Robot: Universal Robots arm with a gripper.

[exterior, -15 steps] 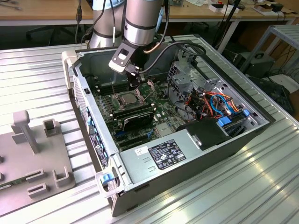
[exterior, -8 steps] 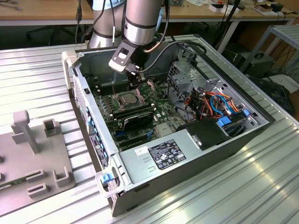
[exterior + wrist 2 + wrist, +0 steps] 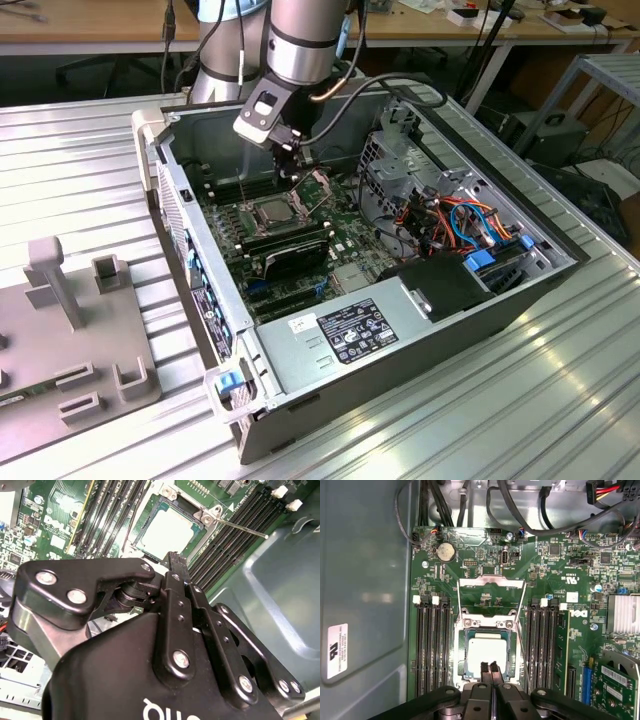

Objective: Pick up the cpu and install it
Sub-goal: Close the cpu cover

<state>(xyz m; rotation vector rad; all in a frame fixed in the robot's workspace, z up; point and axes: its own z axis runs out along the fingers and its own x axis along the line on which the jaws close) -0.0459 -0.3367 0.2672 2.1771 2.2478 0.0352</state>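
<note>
The claw point(image 3: 490, 666) has its two fingers pressed together with nothing between them. It hangs tip-down inside the open computer case point(image 3: 186, 214), directly above the near edge of the cpu point(image 3: 487, 650).

The cpu lies flat in its socket on the motherboard point(image 3: 560, 565), metal lid facing up. Its outline is close to square, so I cannot tell its long axis. Its edges run parallel to the memory slots point(image 3: 432, 650) that flank the socket on both sides.

Beyond the cpu, on the far side from the claw in the first wrist view, the load plate point(image 3: 490, 592) stands swung open. A thin retention lever point(image 3: 245, 529) runs along one side of the socket.

In the exterior view the case lies on its side on a ribbed metal table point(image 3: 80, 170), with the power supply point(image 3: 350, 330) at its near end.
</note>
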